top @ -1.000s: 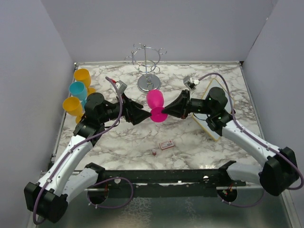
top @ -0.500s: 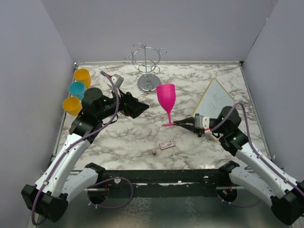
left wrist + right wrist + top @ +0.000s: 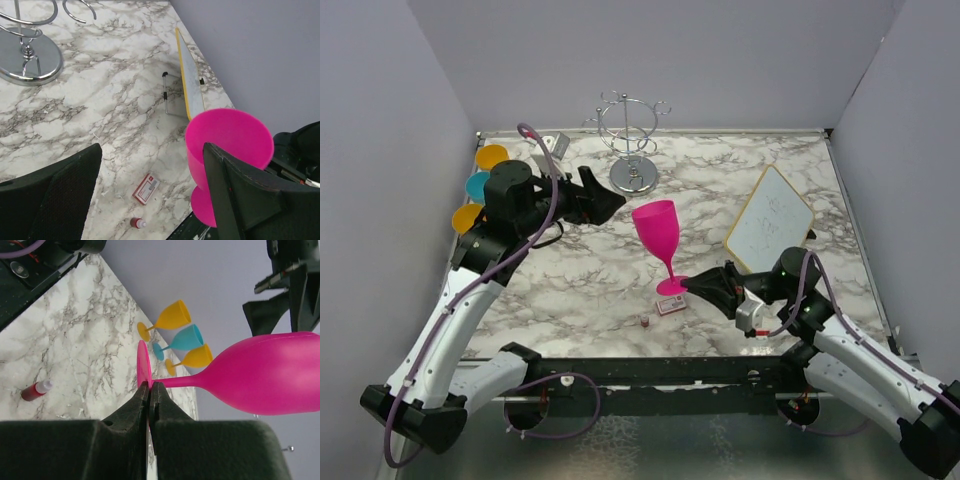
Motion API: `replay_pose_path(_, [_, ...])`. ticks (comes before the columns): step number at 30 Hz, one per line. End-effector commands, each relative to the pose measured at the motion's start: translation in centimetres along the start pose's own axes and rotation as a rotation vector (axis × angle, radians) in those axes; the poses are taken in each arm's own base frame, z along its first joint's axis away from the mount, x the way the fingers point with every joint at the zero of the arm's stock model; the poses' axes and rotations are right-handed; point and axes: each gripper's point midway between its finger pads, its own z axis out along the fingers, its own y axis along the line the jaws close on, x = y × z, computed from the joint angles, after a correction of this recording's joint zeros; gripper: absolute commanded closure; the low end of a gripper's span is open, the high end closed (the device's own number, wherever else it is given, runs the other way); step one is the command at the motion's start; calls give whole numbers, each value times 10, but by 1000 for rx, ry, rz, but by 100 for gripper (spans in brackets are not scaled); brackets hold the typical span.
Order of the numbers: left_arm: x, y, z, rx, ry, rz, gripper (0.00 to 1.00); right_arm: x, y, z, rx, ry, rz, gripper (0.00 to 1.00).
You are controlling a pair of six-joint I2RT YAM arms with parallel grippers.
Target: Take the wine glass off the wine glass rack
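Pink wine glass [image 3: 657, 231] nearer and more tilted than before, left claw [image 3: 612, 203] farther back.

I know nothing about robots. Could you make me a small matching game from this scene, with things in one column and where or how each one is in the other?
Things:
1. wine glass rack
2. pink wine glass
3. whiteboard
4. left gripper

Place or state:
A. open, holding nothing
B. by the right edge of the table
C. at the back, no glass on it
D. foot pinched in the right gripper

Pairs: 1-C, 2-D, 3-B, 4-A
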Motion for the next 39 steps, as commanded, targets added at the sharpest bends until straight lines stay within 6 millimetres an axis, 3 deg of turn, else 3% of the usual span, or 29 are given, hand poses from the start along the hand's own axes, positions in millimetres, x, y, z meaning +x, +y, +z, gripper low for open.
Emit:
replay_pose_path(1, [10,7,2,-51,75,-45,16,-3,5,7,-26,-31,-200,99])
replay_pose_path(10, [30,1,-4,-9,165,-51,17,33,24,32,-104,82,-336,99])
replay_pose_path(18, [54,10,-9,-28,265,-47,23,60,24,34,-93,177,-436,99])
replay_pose_path(27, [70,12,-4,-7,340,-76,34,62,35,34,-98,212,-500,99])
replay_pose_path(39, [96,10,6,50,466,-174,58,70,44,34,-118,268,-534,99])
